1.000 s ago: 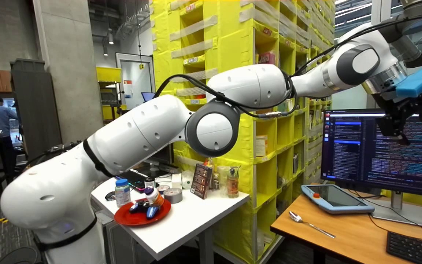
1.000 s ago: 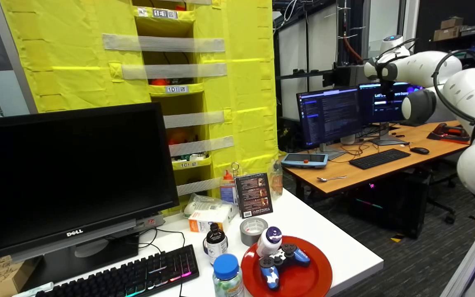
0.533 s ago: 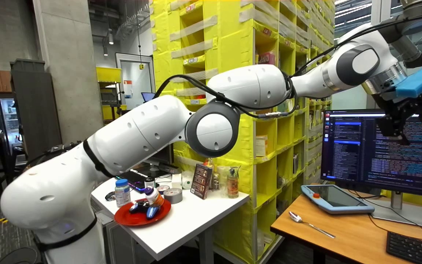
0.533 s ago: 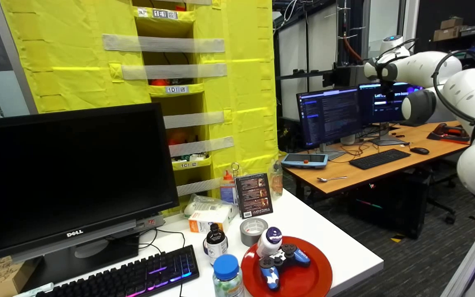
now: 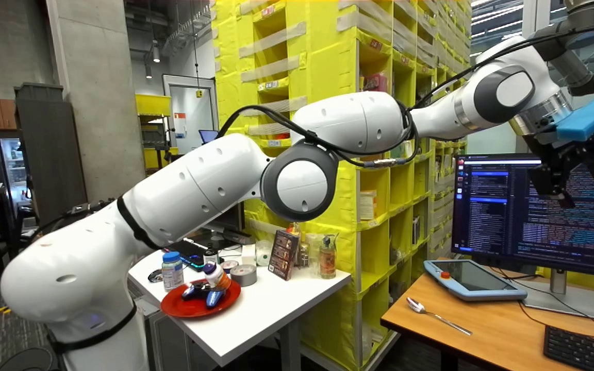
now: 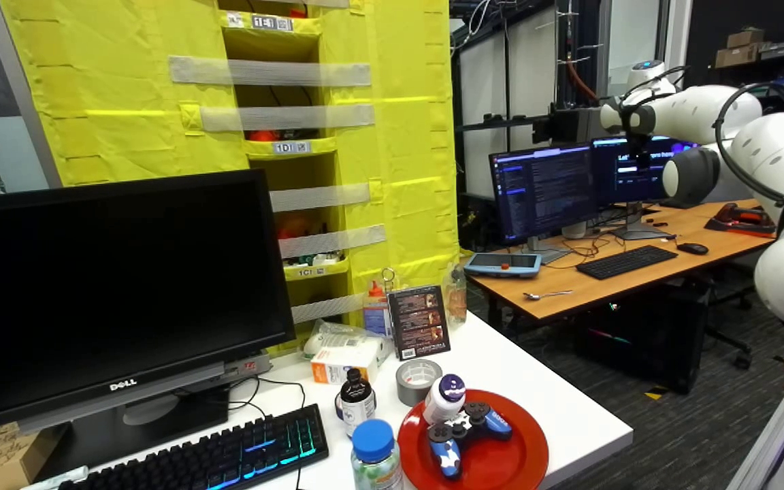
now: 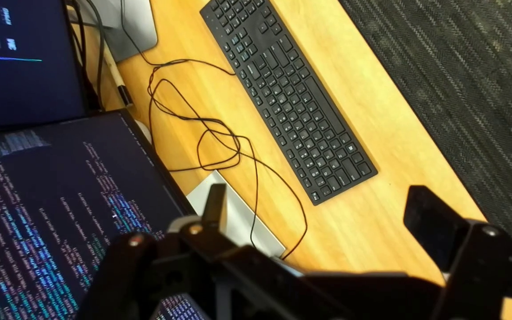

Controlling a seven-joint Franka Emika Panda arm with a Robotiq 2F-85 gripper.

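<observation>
Jaws spread wide with nothing between them, an end effector (image 7: 322, 218) hangs near a lit monitor (image 5: 508, 221) after dipping slightly in the past second above a wooden desk (image 7: 402, 146); the black keyboard (image 7: 289, 102) lies near the desk's front edge, a spoon (image 5: 416, 305) by a corner, and the small descent appears to bring no contact with either
</observation>
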